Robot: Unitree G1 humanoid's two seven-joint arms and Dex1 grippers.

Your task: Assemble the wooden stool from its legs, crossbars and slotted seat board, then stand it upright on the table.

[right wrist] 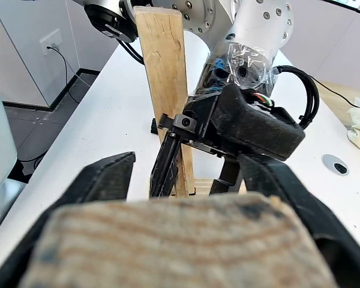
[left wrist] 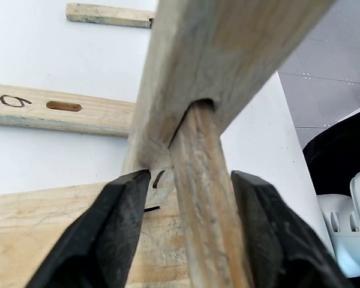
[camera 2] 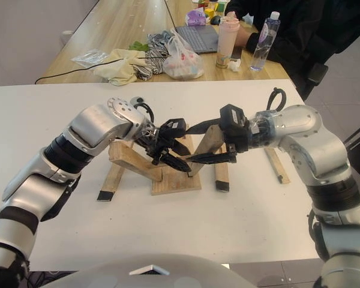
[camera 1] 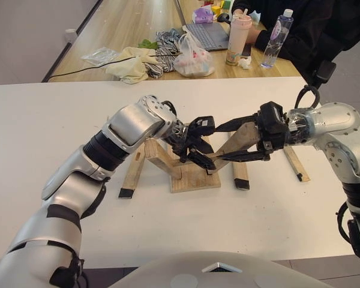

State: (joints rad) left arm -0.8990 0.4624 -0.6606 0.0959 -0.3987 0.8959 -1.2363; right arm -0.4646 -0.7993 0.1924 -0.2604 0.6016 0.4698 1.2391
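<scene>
The slotted seat board [camera 1: 195, 178] lies flat at the middle of the white table. One leg [camera 1: 159, 157] slants up from its left side. In the left wrist view a round crossbar [left wrist: 207, 210] runs into a hole in a leg [left wrist: 228, 54] above the board [left wrist: 48, 240]. My left gripper [camera 1: 195, 144] is opening around that crossbar, its fingers [left wrist: 123, 222] on either side of it. From the right, my right gripper [camera 1: 231, 141] is shut on another leg [camera 1: 244, 137], held slanted over the board's right side. That held leg [right wrist: 180, 246] sits between the right fingers, facing the left gripper [right wrist: 246, 126].
Three loose legs lie on the table: one at the left [camera 1: 132, 174], one just right of the board [camera 1: 240, 174], one farther right [camera 1: 296, 163]. A second table behind carries a laptop [camera 1: 207, 35], bottles, bags and cloths.
</scene>
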